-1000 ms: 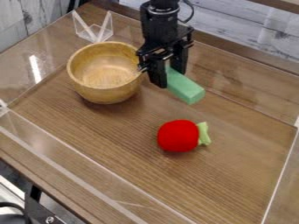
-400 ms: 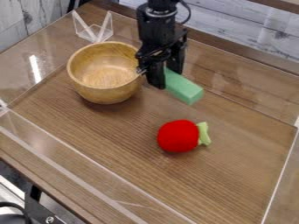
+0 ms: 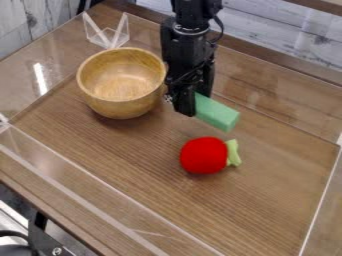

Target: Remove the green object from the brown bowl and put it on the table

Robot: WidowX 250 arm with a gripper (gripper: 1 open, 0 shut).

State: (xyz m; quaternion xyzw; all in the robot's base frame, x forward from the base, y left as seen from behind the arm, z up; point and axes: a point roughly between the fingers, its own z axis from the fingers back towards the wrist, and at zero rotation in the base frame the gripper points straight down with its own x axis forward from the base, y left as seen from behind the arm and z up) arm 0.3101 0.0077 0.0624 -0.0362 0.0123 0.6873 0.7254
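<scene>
Camera view shows the gripper (image 3: 186,100) pointing down just right of the empty brown bowl (image 3: 122,82), jaws pinching one end of the green object (image 3: 214,112). That block sits tilted, low over the counter (image 3: 120,170), apparently being set down clear of the red toy fruit (image 3: 206,156).

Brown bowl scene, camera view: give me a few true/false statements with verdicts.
1. The green object lies inside the brown bowl. False: it is out of the bowl, to the right of it, held low above the table.
2. The brown bowl is empty. True.
3. The gripper points down right beside the bowl's right rim. True.
4. The red toy fruit sits left of the bowl. False: it sits in front of the green object, toward the lower right.
5. The gripper is at the left end of the green object. True.
</scene>
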